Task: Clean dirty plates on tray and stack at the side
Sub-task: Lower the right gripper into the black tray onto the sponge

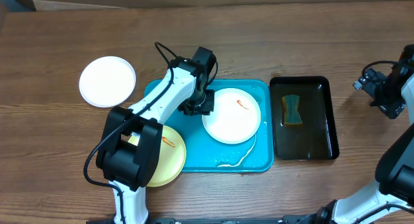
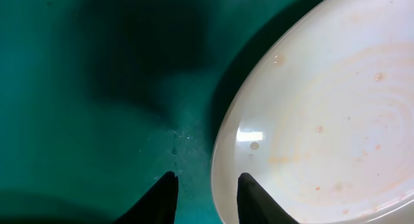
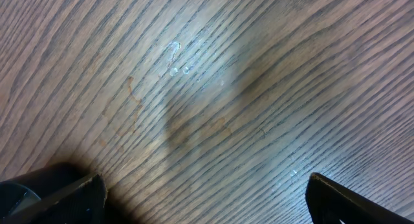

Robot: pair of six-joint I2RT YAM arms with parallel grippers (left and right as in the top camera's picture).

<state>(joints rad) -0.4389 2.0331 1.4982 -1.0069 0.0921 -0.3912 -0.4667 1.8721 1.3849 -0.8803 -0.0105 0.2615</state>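
The left gripper (image 2: 206, 185), fingers slightly parted, straddles the rim of the smeared white plate (image 1: 231, 115) on the turquoise tray (image 1: 259, 88), its arm overlapping the yellow plate (image 1: 173, 160), while the right gripper (image 3: 204, 182) hangs wide open beyond the black tray (image 1: 331, 120) and its sponge (image 1: 292, 109).

The wooden table (image 1: 272, 30) carries a turquoise tray (image 1: 197, 140) at its middle. A black tray (image 1: 314, 130) lies just right of it. A white plate (image 1: 107, 81) sits off its far-left corner, and a pale yellow plate (image 1: 173, 159) overlaps its near-left corner.
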